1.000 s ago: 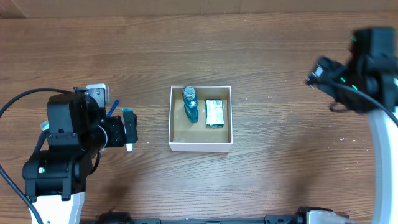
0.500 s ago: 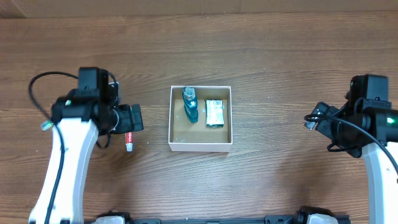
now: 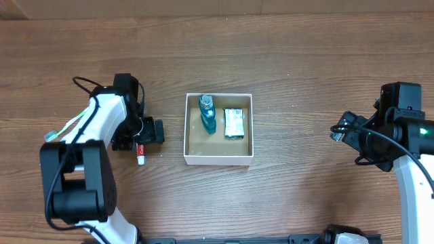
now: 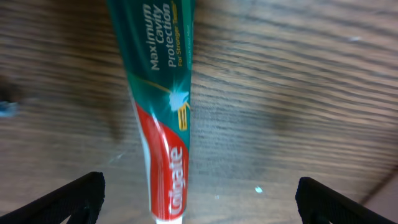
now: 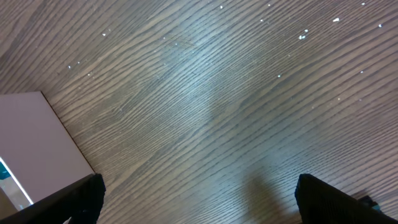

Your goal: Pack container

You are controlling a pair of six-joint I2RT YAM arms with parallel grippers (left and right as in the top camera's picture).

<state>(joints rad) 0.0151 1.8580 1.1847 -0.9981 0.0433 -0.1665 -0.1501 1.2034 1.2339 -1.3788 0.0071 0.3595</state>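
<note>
My left arm has swung in over the toothpaste tube (image 4: 163, 112). The left jaws are released and the tube lies between them. The right jaws are released and idle. The container (image 3: 218, 160) sits beyond the left jaws on the worktop (image 3: 305, 68). I judge the grasp comes next.

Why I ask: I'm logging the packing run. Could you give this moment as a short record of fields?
container: white-walled box, mid-table, open top
inside container: teal bottle and green packet, side by side
outside container: toothpaste tube, lying on the wooden table to the box's left
left pincer: open, above the tube, fingers either side of it, not gripping
right pincer: open, empty, over bare table right of the box
packing state: two items in, tube not yet in
</note>
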